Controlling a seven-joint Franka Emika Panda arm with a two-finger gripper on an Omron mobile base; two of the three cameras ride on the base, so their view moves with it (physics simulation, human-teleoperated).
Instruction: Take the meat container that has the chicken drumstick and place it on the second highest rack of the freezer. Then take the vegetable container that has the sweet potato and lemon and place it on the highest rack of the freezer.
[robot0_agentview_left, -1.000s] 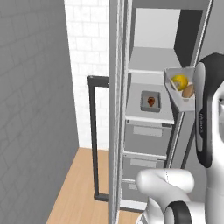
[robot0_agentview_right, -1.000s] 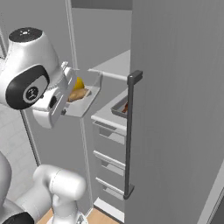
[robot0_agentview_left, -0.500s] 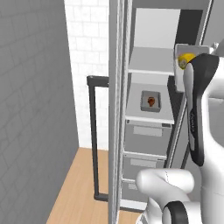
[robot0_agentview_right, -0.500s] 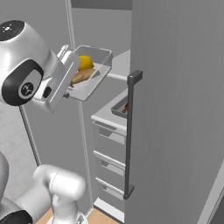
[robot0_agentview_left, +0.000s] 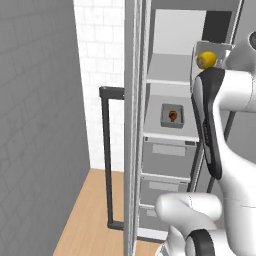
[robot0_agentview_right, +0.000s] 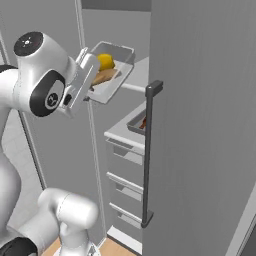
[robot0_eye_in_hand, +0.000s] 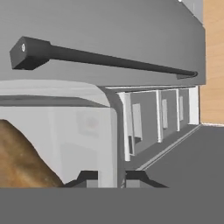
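Observation:
My gripper (robot0_agentview_right: 90, 84) is shut on the near rim of the vegetable container (robot0_agentview_right: 116, 75), a pale open tray held up and tilted in front of the open freezer (robot0_agentview_right: 200, 125). In it lie the yellow lemon (robot0_agentview_right: 105, 61) and the tan sweet potato (robot0_agentview_right: 102, 76). From the left, the lemon (robot0_agentview_left: 206, 60) sits about level with the highest rack (robot0_agentview_left: 167, 70). The meat container (robot0_agentview_left: 171, 115) with the reddish chicken drumstick (robot0_agentview_left: 172, 115) rests on the rack below. In the hand view my gripper (robot0_eye_in_hand: 111, 178) pinches the tray wall (robot0_eye_in_hand: 114, 144), with the sweet potato (robot0_eye_in_hand: 22, 159) at the left.
The freezer door (robot0_agentview_right: 210, 150) stands open to the right with its long dark bar handle (robot0_agentview_right: 146, 155). Pale drawers (robot0_agentview_left: 167, 155) stack below the racks. A second dark handle (robot0_agentview_left: 107, 155) stands before a white tiled wall (robot0_agentview_left: 100, 60), above the wooden floor (robot0_agentview_left: 90, 215).
The arm has lifted the vegetable container from about the second rack's height to the level of the highest rack and brought it nearer the freezer opening. The grip has stayed shut.

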